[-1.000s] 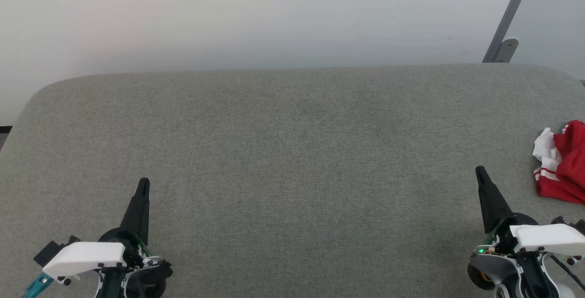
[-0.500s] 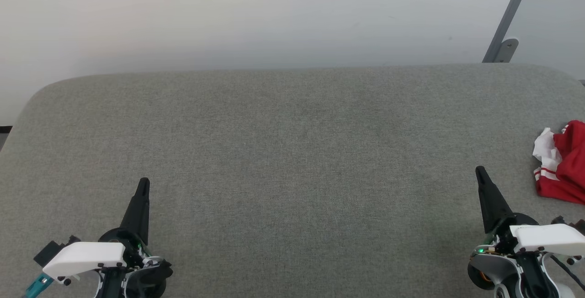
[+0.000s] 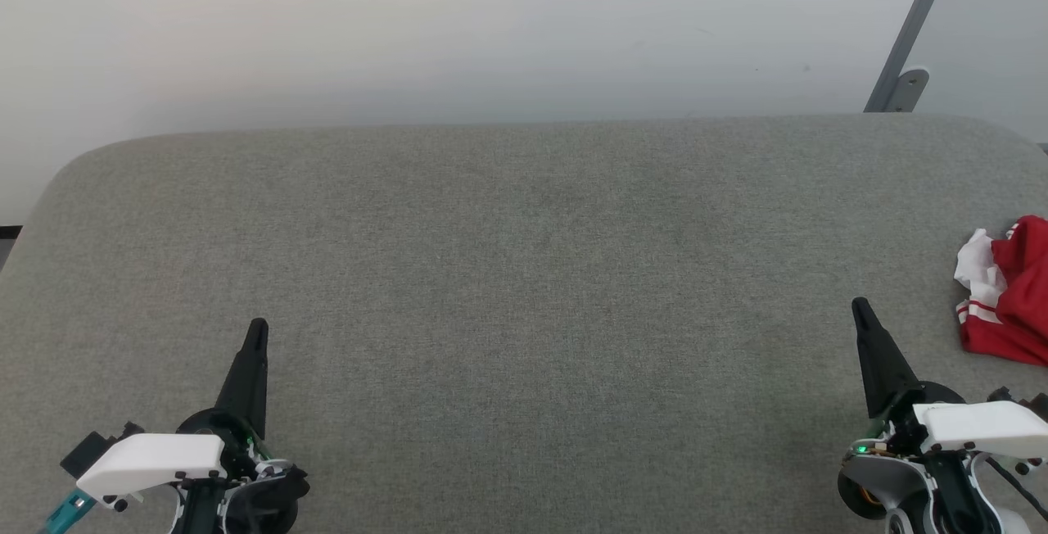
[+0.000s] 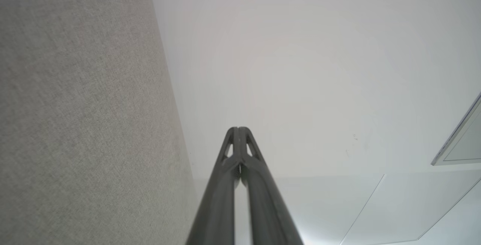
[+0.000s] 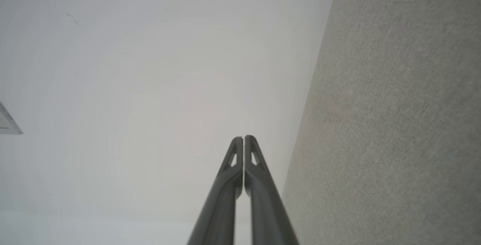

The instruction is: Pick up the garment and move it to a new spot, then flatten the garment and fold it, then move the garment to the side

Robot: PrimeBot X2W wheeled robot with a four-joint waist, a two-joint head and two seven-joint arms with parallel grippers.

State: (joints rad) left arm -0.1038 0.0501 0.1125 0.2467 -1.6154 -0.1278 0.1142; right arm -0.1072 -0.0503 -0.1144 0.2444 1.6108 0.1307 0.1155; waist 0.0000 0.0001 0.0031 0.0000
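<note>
The garment (image 3: pixel 1011 292), a red jersey with white edging and white stripes, lies crumpled at the far right of the grey padded table (image 3: pixel 524 272), partly cut off by the head view's edge. My right gripper (image 3: pixel 860 306) hovers low at the lower right, shut and empty, a short way left of the garment. At the lower left my left gripper (image 3: pixel 258 328) is also shut with nothing in it. In the left wrist view the left gripper (image 4: pixel 238 129) has its fingers pressed together. The right wrist view shows the right gripper (image 5: pixel 243 138) shut the same way.
A white wall (image 3: pixel 491 26) rises behind the table's far edge. A grey metal post with a bracket (image 3: pixel 905 67) stands at the back right. The grey table surface (image 4: pixel 75 106) runs along the left gripper's side, and the same grey surface (image 5: pixel 394 124) along the right gripper's.
</note>
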